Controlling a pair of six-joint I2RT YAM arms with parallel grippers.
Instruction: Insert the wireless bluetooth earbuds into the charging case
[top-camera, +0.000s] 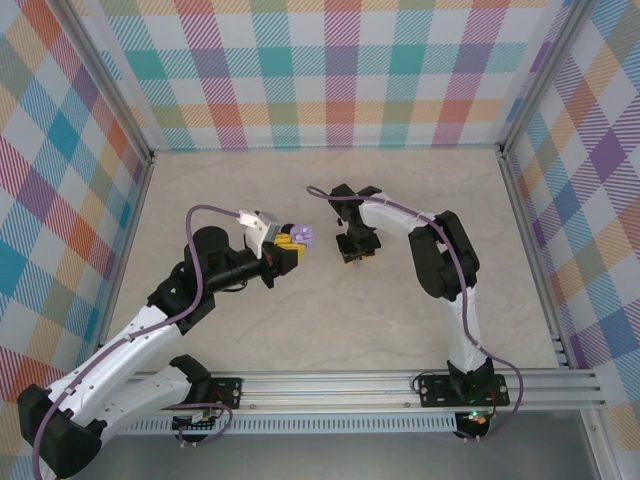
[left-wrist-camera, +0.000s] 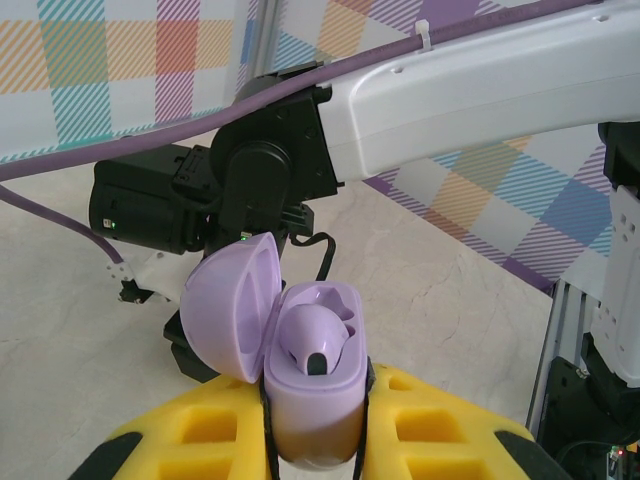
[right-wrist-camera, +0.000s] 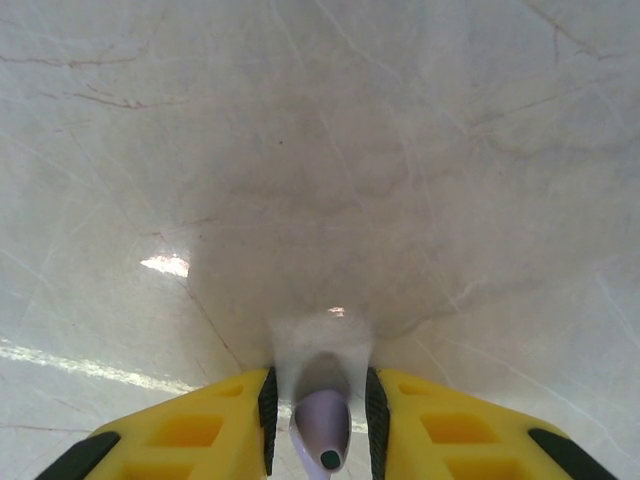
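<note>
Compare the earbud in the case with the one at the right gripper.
The seated earbud lies in the open case, clamped by the left gripper; the other earbud lies on the table between the right gripper's open fingers, outside it. The seated earbud is flanked by socket walls, the other earbud by yellow fingers. Both are lavender, dark-tipped.

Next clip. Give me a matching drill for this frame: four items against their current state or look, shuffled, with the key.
1. left tool
2. right tool
3. case lid
4. table

A. swung open
B. straddles one earbud
C. pale, marbled
D. grips the charging case

Pairs: 1-D, 2-B, 3-A, 4-C
</note>
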